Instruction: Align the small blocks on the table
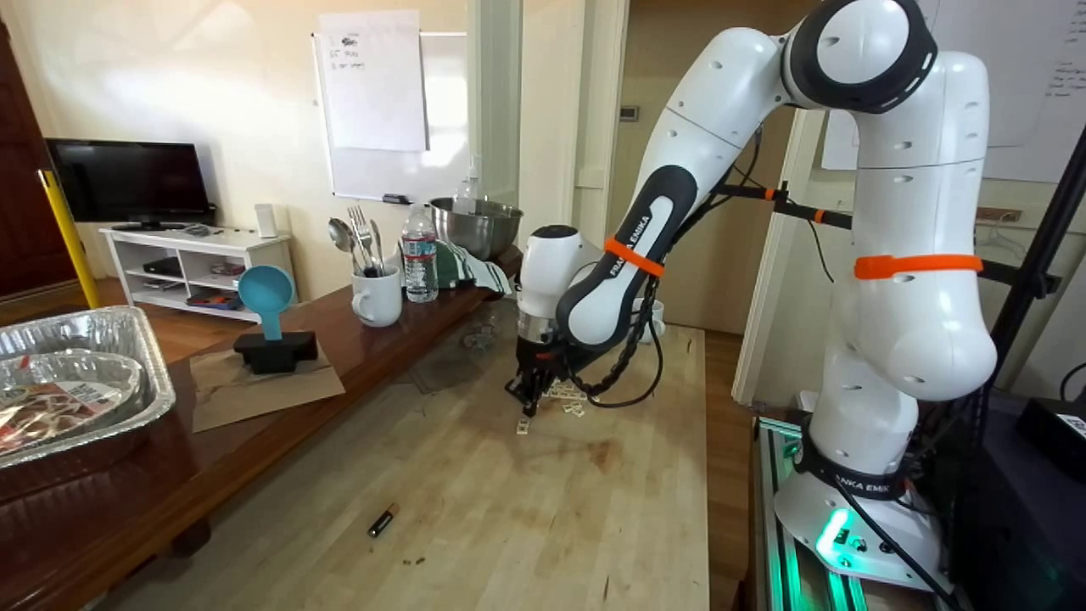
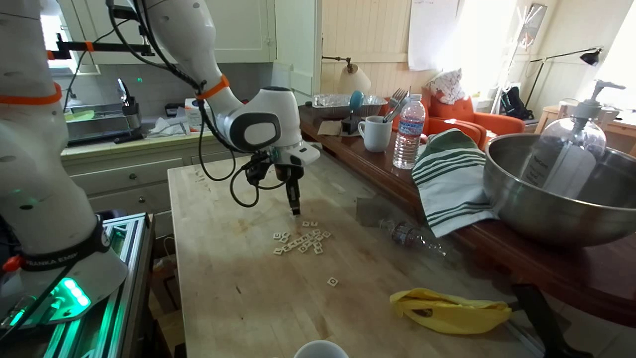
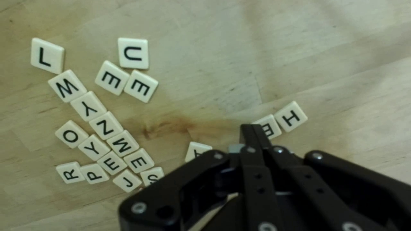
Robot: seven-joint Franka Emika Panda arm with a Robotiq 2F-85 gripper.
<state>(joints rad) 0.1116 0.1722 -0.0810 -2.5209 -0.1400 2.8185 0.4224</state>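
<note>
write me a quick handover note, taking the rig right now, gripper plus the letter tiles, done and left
Gripper: shut, low over the table, in the wrist view partly hiding the E tile beside the H tile; contact unclear.
Tiles: most lie clustered; a lone tile sits apart in an exterior view.
Done: a diagonal row of tiles lies roughly in line; H and E sit side by side.
Left: the U tile and R tile, among others, lie outside that row, as does the lone tile; probably bring these in next.

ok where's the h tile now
In the wrist view, the H tile lies right of centre, beside an E tile partly hidden by the gripper.
</note>
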